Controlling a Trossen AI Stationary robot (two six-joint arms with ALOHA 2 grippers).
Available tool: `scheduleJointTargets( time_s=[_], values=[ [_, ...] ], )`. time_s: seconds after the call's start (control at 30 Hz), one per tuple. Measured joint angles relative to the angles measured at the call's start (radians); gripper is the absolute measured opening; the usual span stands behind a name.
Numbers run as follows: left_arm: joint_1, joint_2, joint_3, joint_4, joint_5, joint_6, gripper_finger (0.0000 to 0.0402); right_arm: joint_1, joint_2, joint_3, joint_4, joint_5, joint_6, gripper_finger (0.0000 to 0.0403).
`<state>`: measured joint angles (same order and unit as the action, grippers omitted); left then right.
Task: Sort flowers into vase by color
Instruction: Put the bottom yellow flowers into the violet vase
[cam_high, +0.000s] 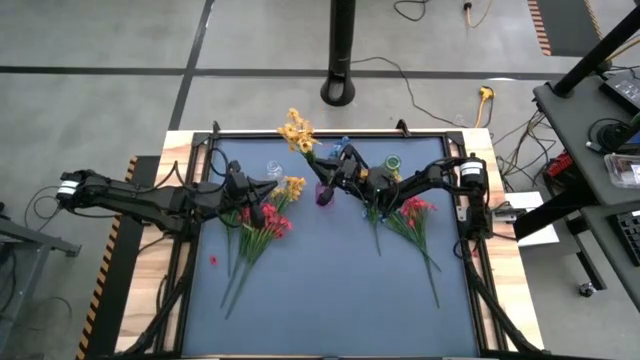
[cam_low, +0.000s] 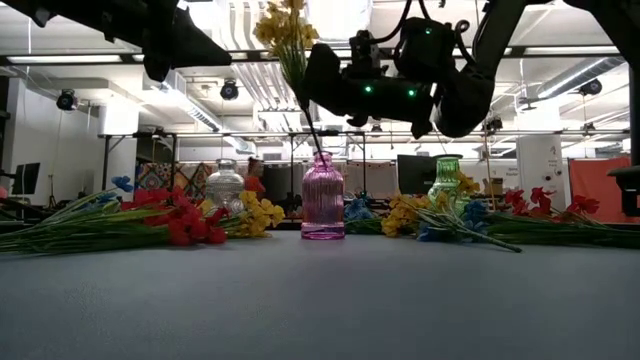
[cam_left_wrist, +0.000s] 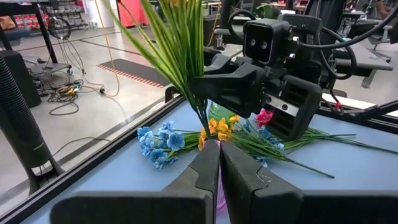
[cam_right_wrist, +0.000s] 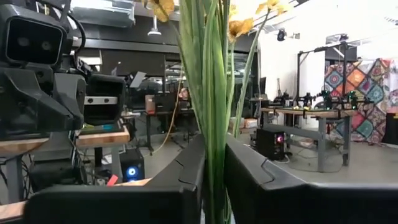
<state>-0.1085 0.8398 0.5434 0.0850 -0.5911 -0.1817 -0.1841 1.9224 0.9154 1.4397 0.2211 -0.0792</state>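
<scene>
yellow sprig (cam_high: 296, 130) | right claw (cam_high: 330, 168) clamped on stem above purple vase (cam_low: 322, 196) | left claw (cam_left_wrist: 219, 152) closed

No legible text, labels, brands, numbers or signs anywhere in any view.

Middle vase (cam_low: 322, 196) stands centre-back on table (cam_high: 330, 300) with a sprig (cam_high: 297, 131) at its mouth; flower pile (cam_high: 262, 222) left, another pile (cam_high: 412, 215) right, two vases (cam_high: 273, 168) (cam_high: 393, 163) flanking.
</scene>
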Motion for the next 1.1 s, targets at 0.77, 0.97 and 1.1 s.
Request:
scheduleJointTargets(
  time_s=[0.77,0.97,1.1],
  values=[
    [-0.002,0.000,0.000,-0.061,0.005,-0.059,0.0000,0.005,-0.232,-0.025,-0.560,0.044,0.000,0.0247],
    [-0.002,0.000,0.000,-0.073,0.047,-0.097,0.0000,0.008,-0.363,-0.026,-0.864,0.043,0.044,0.0277],
    [-0.002,0.002,0.001,-0.106,0.103,-0.114,0.0000,0.008,-0.452,-0.026,-1.060,0.042,0.091,0.0289]
  ],
)
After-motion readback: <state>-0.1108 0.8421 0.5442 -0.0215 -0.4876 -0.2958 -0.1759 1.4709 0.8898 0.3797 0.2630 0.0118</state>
